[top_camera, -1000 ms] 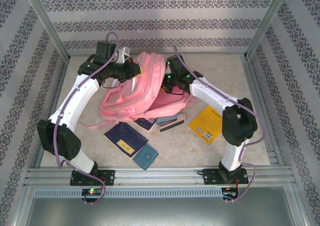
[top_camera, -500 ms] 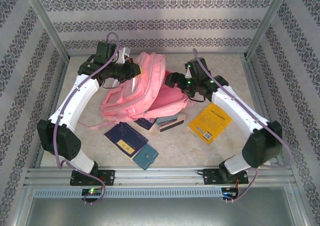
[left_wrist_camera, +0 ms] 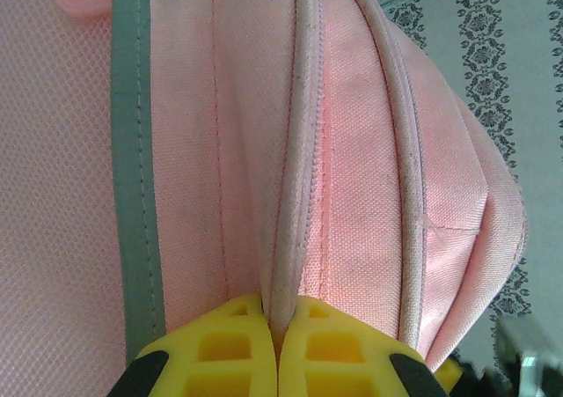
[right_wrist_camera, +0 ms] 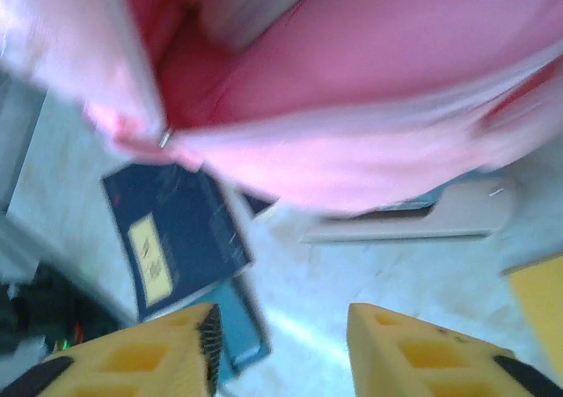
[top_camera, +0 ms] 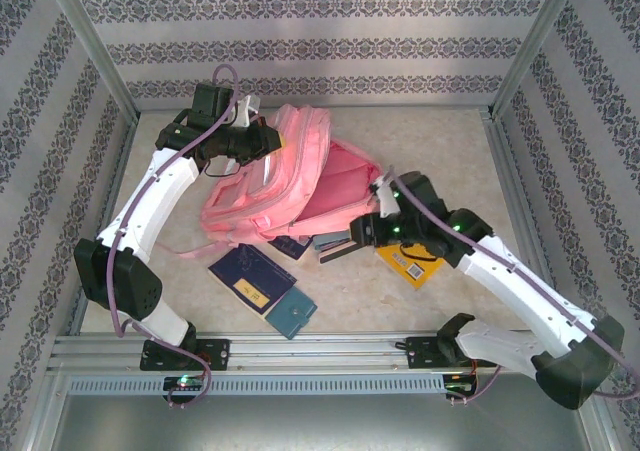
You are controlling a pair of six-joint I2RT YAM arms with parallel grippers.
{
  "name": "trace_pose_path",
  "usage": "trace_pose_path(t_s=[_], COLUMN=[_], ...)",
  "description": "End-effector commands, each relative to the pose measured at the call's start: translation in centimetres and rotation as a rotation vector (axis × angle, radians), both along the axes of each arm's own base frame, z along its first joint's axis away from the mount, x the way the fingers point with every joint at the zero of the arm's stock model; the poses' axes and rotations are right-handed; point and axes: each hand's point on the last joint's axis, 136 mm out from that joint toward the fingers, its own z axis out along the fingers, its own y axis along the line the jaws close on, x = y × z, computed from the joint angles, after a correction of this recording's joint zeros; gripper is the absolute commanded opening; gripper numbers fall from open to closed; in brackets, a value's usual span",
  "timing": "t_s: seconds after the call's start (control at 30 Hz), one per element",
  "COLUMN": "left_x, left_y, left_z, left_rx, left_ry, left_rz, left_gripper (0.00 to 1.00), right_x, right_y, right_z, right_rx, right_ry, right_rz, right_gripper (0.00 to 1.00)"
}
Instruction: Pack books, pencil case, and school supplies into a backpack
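The pink backpack lies at the back of the table with its mouth open to the right. My left gripper is shut on the backpack's piped zip edge; its yellow fingertips pinch the seam. My right gripper hovers well above the table in front of the backpack, open, nothing between its fingers. Beside it lies the teal-and-brown pencil case. A navy book, a teal notebook and a yellow book lie on the table. The pencil case is by the backpack's front edge.
A second navy book pokes out from under the backpack's front edge. Metal frame rails border the near side, and patterned walls close in the left, back and right. My right arm lies over part of the yellow book.
My right arm has pulled back from the backpack's mouth toward the near side, now well above the pencil case, and its jaws have narrowed. The left gripper has kept its hold.
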Motion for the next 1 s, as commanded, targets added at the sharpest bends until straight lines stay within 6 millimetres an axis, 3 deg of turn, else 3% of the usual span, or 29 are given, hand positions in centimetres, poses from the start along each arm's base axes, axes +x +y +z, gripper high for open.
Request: trace_pose_path(t_s=[0.0, 0.07, 0.17, 0.27, 0.43, 0.7, 0.97], left_x=[-0.5, -0.5, -0.6, -0.7, -0.7, -0.9, -1.5], left_y=[-0.3, -0.3, -0.3, -0.3, -0.3, -0.3, -0.5], left_z=[3.9, 3.7, 3.5, 3.4, 3.4, 3.0, 2.8], left_rx=[-0.023, -0.023, -0.023, -0.022, -0.032, -0.033, -0.032], left_ry=[-0.137, -0.133, -0.128, -0.125, -0.120, -0.106, -0.094], left_rz=[-0.026, -0.027, -0.027, -0.028, -0.026, -0.024, -0.030], left_gripper=[0.00, 0.00, 0.00, 0.00, 0.00, 0.00, 0.00], right_x=[-4.1, -4.8, -5.5, -6.3, -8.6, -10.8, -10.6], right_y=[2.8, 3.5, 5.1, 7.1, 10.8, 15.2, 17.0], right_z=[-3.6, -5.7, -7.7, -8.9, -10.9, -13.2, -16.5], right_rx=[-0.065, -0.123, -0.176, -0.229, -0.210, -0.166, -0.216], right_ry=[0.080, 0.134, 0.154, 0.128, 0.198, 0.228, 0.282], right_rz=[0.247, 0.272, 0.338, 0.428, 0.562, 0.689, 0.646], right_gripper=[0.30, 0.15, 0.04, 0.00, 0.00, 0.00, 0.00])
